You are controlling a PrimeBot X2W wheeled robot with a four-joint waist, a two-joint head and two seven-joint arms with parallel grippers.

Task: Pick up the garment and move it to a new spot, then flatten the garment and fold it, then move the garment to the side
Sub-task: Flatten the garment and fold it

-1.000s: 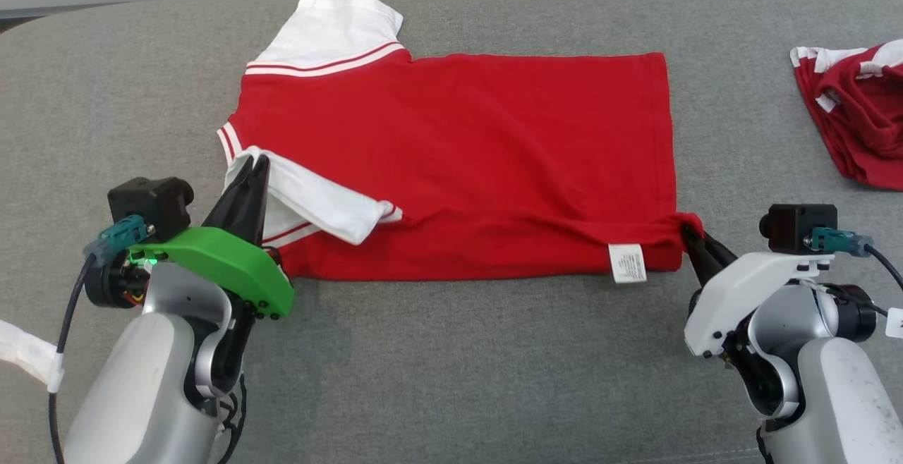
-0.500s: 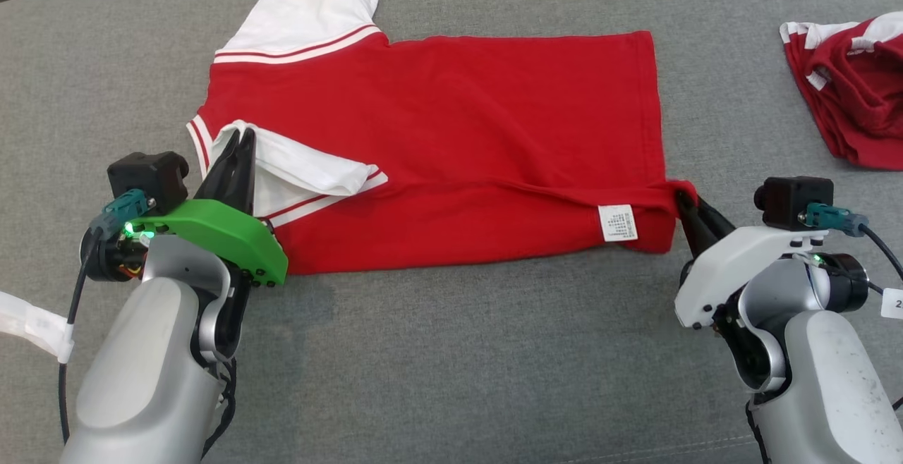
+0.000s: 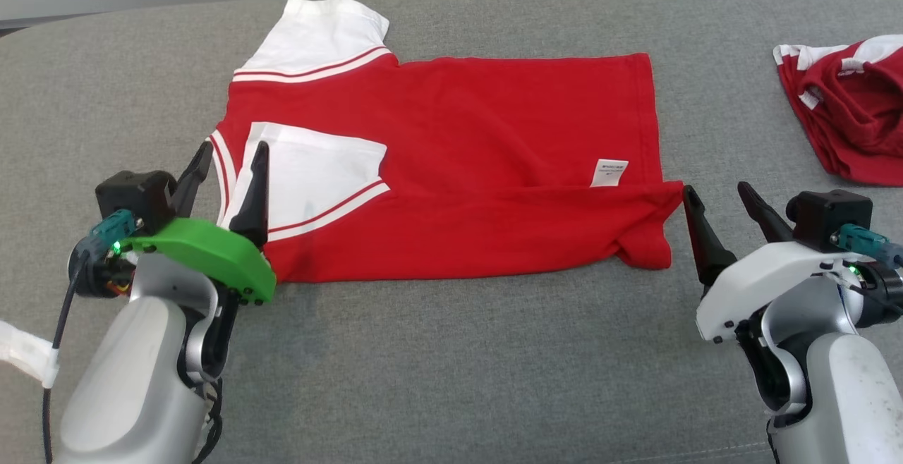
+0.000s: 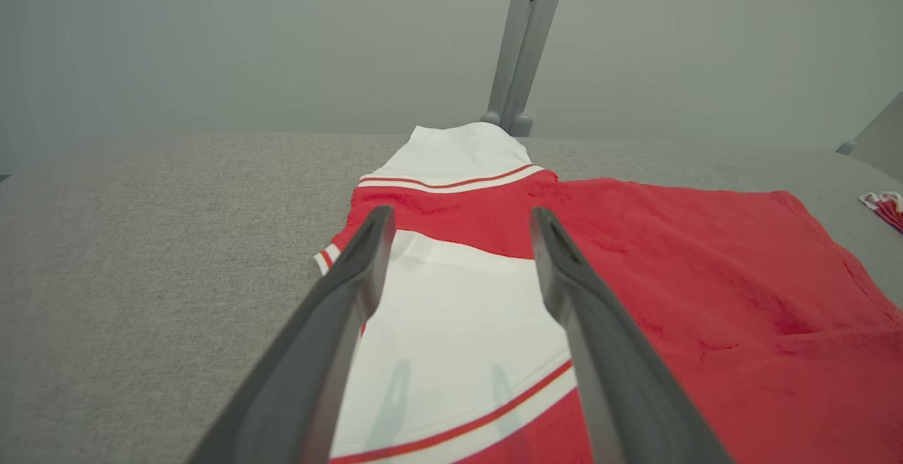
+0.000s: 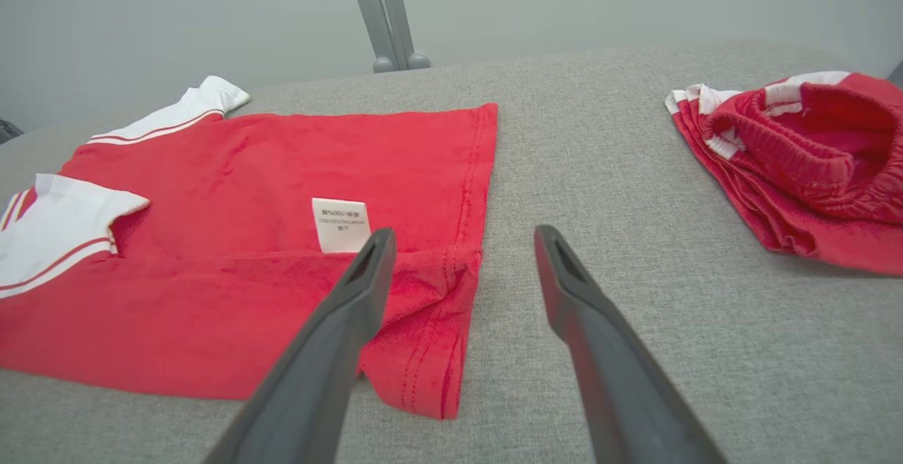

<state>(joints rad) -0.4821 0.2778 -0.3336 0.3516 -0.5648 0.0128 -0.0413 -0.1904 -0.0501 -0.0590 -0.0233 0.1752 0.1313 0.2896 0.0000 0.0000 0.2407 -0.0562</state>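
left gripper (image 3: 233,147) has its fingers spread and holds nothing, hovering at the white sleeve (image 3: 310,168) that's folded in onto the red shirt (image 3: 480,118), which lies flat mid grey fabric surface (image 3: 451,351) with its near edge turned up in a strip. the near hem corner (image 3: 645,238) looks bunched, so i'd smooth it first, then pinch both ends level so the next crease runs straight. right gripper (image 3: 716,187) is spread and empty too, just beside that corner, well apart from the other red pile (image 3: 853,118).
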